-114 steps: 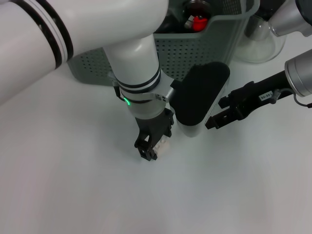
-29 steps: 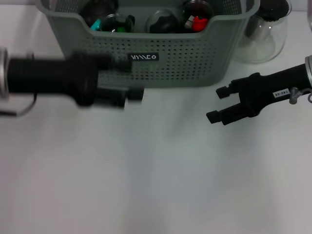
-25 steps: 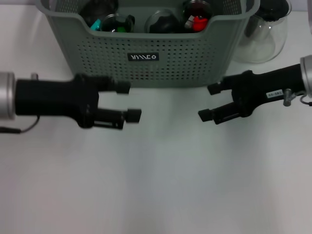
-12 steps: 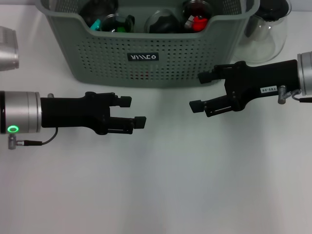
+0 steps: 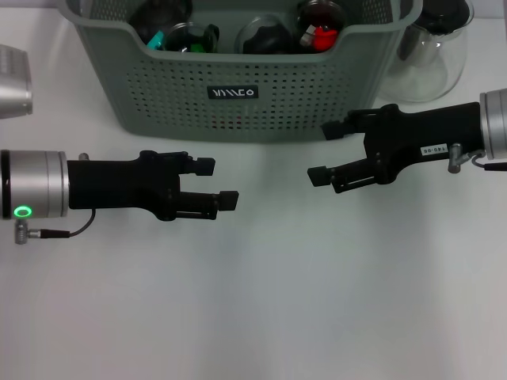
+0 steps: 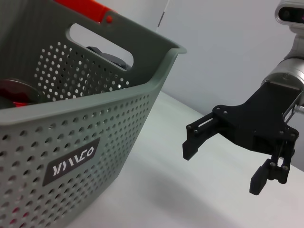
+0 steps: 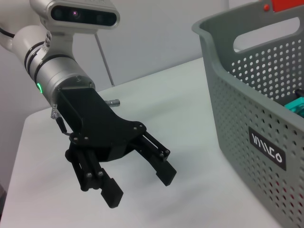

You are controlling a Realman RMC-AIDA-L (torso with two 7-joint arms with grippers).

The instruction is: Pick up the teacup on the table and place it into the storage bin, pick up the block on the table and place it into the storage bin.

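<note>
Fingers of my left gripper (image 5: 218, 184) and right gripper (image 5: 327, 153) spread and empty, barely shifted since a moment ago, facing each other over bare white worktop (image 5: 261, 301), storage bin (image 5: 238, 95) just behind them, worktop open in front.

Storage bin (image 5: 277, 95) grey-green, perforated, black label – white table (image 5: 261, 301) – both end effectors black.

surface: plain white table (image 5: 261, 317) | backdrop: pale grey wall (image 6: 228, 42) | light: even
</note>
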